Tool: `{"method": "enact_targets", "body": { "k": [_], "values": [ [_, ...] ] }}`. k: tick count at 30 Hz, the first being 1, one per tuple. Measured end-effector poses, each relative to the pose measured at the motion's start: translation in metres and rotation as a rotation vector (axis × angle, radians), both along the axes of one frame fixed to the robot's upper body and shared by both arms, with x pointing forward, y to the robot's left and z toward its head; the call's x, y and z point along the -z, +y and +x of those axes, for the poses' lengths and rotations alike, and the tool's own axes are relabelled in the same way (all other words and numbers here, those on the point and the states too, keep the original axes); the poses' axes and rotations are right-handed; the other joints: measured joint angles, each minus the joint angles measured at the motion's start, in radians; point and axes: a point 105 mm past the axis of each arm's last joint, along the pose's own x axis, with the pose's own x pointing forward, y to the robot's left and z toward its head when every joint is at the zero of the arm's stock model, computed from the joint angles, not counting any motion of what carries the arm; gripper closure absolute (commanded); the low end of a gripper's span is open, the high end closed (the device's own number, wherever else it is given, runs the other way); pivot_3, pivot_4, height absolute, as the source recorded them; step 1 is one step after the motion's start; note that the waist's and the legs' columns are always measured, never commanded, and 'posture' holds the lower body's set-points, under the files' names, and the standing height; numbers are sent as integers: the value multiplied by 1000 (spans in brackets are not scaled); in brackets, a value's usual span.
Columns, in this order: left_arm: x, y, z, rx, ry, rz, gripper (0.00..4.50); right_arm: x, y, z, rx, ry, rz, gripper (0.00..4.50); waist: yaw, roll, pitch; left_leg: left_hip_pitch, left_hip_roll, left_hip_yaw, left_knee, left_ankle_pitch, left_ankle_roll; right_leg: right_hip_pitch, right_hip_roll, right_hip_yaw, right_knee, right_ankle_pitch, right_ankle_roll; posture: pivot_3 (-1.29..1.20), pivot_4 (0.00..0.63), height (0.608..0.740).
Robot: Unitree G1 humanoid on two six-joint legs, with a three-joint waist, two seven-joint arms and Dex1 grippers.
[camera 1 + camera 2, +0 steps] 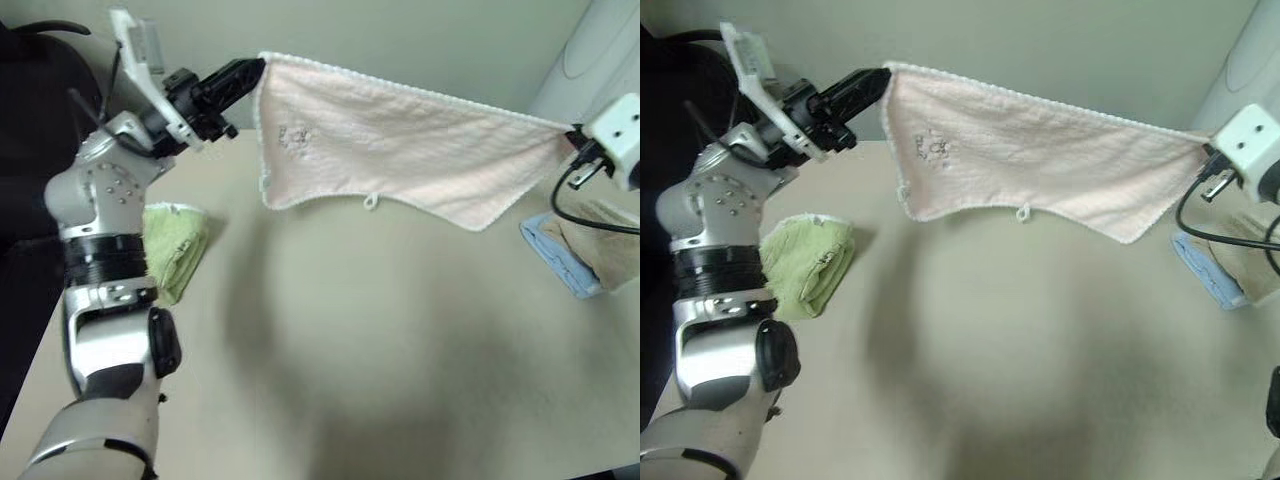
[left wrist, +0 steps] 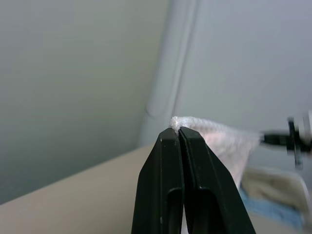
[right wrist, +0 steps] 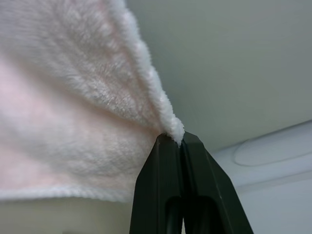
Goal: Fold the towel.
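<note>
Your left gripper (image 1: 252,75) is clamped tight on one top corner of the towel (image 1: 400,150); your right gripper (image 3: 181,139) is pinched shut on the opposite top corner. The towel hangs in the air between them, clear of the table (image 1: 400,380), its long axis running hand to hand and sloping down toward your right. Neither arm is nearer (each holds an end). It reads pale pink terry, whitish hem, dark logo (image 1: 293,137) near your left gripper's corner.

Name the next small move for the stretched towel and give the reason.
Probably lower both arms toward the table: the towel hangs in the air, a top corner pinched in each of the left end effector and right end effector, so laying it flat allows a fold.
</note>
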Motion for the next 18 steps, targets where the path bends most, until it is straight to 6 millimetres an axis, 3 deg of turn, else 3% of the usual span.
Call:
{"method": "enact_targets", "body": {
  "k": [4,10,15,18],
  "values": [
    [35,8,-28,84,83,104,4478,21,0,-26,-64,146,18,4500,2,-1,0,0,0,0,-4,5,-12,0,0,0,0,-4,-1,0,150,735],
    [113,15,-88,190,311,294,4478,99,18,-76,-183,541,73,4500,3,-1,1,2,0,3,-5,4,-14,-1,0,0,3,-10,-3,0,150,735],
    [155,14,-126,234,463,397,4478,121,31,-107,-257,718,60,4500,2,-3,1,13,0,3,-4,-1,-6,11,2,0,4,-16,-16,0,150,735],
    [163,15,-133,224,493,406,4478,123,35,-107,-274,729,57,4500,4,-3,1,20,-1,0,-4,-2,-8,15,3,0,4,-14,-22,0,150,735]
  ]
}}
